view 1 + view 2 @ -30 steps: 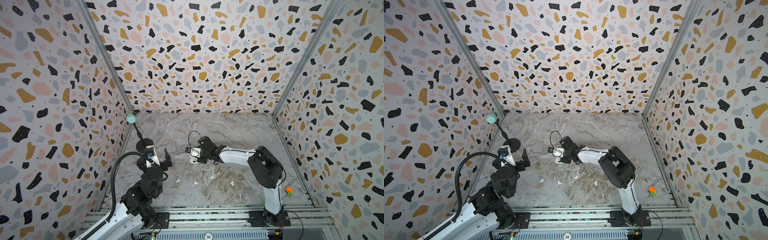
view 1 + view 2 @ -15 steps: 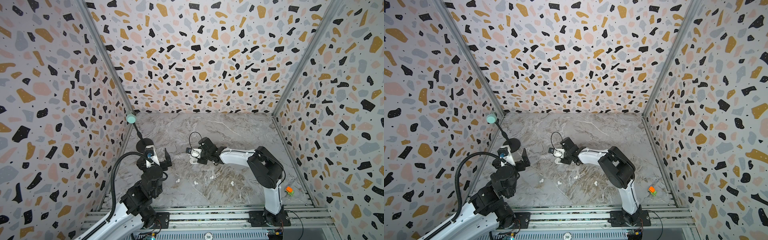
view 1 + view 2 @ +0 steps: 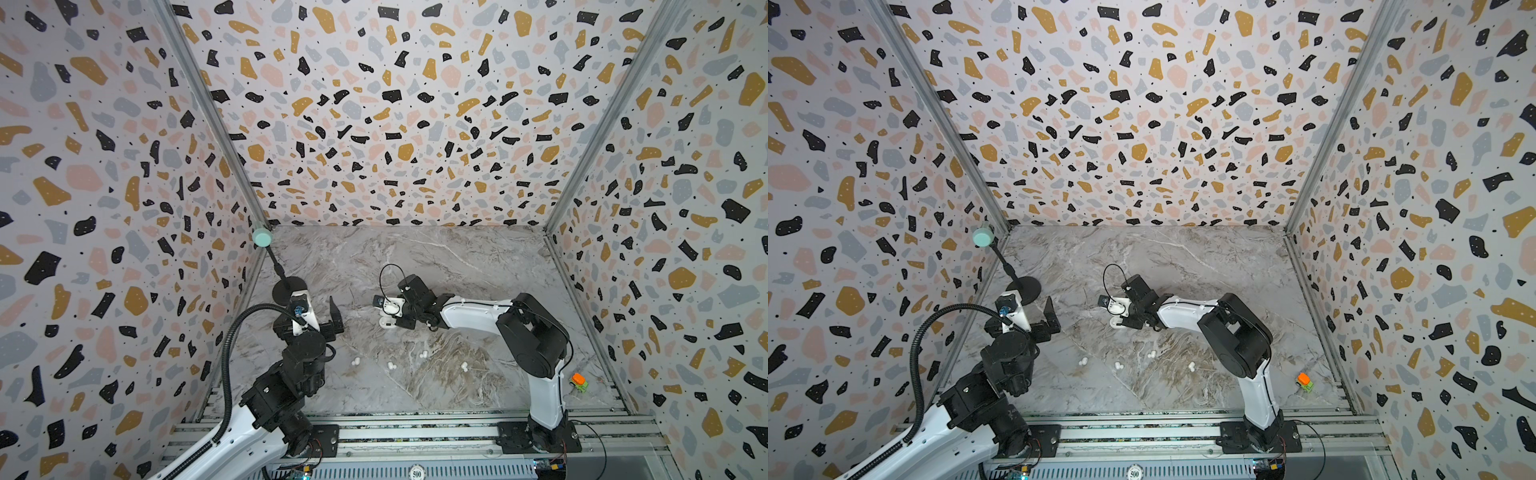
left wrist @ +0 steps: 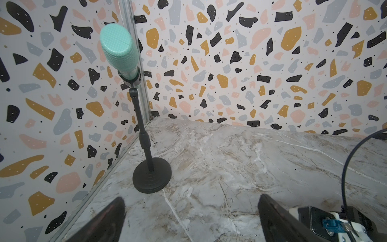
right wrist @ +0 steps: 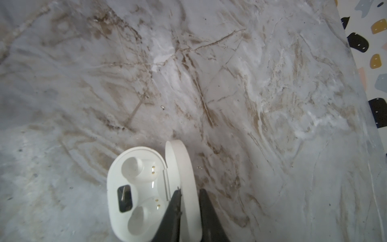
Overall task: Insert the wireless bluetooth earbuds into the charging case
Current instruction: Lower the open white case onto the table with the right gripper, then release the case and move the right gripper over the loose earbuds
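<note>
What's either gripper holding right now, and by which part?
The right gripper pinches the charging case by its raised lid, one finger on each face. The left gripper is open, holding nothing.

Both top views overhead, sharing whole table (image 3: 457, 257); left wrist faces corner (image 4: 149, 119); right wrist close, downward.

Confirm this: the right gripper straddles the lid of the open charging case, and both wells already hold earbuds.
Wrong on the wells: in the right wrist view both are empty. The right gripper does straddle the lid of the open charging case; the earbuds lie loose on the table in both top views.
</note>
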